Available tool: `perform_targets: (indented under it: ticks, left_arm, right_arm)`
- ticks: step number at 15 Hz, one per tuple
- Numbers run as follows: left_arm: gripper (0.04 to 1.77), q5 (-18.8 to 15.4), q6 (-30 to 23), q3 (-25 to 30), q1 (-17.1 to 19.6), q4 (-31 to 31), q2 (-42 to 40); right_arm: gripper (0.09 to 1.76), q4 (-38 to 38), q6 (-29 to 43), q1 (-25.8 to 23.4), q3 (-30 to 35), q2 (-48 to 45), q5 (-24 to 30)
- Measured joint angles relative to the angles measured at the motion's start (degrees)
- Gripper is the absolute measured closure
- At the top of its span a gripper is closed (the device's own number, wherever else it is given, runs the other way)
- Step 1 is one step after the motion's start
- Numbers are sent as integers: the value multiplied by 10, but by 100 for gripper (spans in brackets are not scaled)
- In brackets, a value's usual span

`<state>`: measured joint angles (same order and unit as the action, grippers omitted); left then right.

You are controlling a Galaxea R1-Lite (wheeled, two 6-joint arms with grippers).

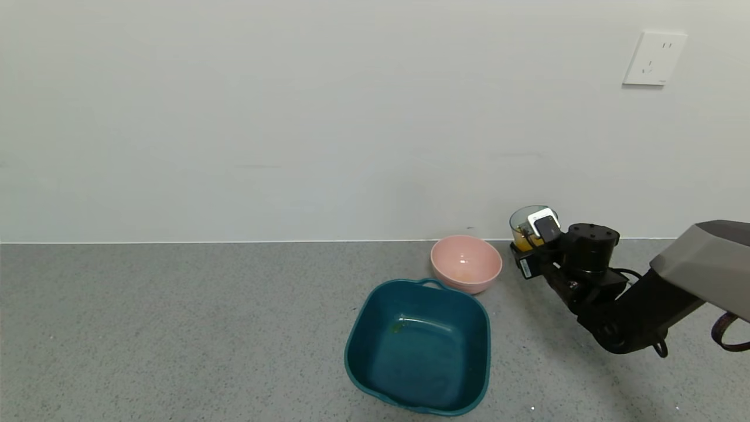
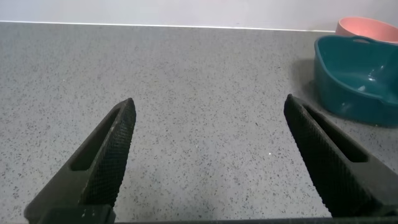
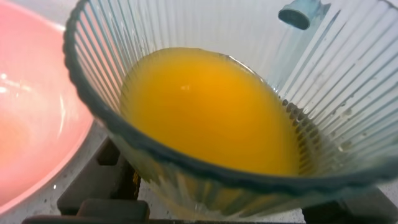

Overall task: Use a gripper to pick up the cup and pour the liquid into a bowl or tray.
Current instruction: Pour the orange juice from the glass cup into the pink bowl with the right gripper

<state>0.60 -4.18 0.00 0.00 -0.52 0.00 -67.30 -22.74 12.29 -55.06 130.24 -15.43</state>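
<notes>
My right gripper (image 1: 532, 239) is shut on the cup (image 1: 520, 221), a ribbed blue-green tumbler, just right of the pale pink bowl (image 1: 451, 258) near the back wall. The cup leans a little. It holds orange-yellow liquid (image 1: 521, 241). In the right wrist view the cup (image 3: 348, 81) fills the picture, with the liquid (image 3: 205, 106) well below the rim and the pink bowl (image 3: 31, 106) right beside it. The right gripper (image 3: 230, 202) has its dark fingers (image 3: 93, 186) low on either side of the cup. My left gripper (image 2: 209, 106) is open and empty over bare table.
A dark teal squarish tub (image 1: 358, 328) with handles stands in front of the pink bowl, touching or nearly touching it. The left wrist view shows the tub (image 2: 348, 102) and the bowl (image 2: 367, 26) off to one side. A wall socket (image 1: 654, 57) is high on the wall.
</notes>
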Motion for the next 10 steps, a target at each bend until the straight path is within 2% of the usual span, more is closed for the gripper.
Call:
perform_targets:
  ticks: [4,10]
  left_arm:
    - [9,0,0,0,0,0,0]
    - [9,0,0,0,0,0,0]
  right_arm:
    - [48,49,-16,2,-19,-9,0]
    - [48,82,-39,11,-33,-15,-1]
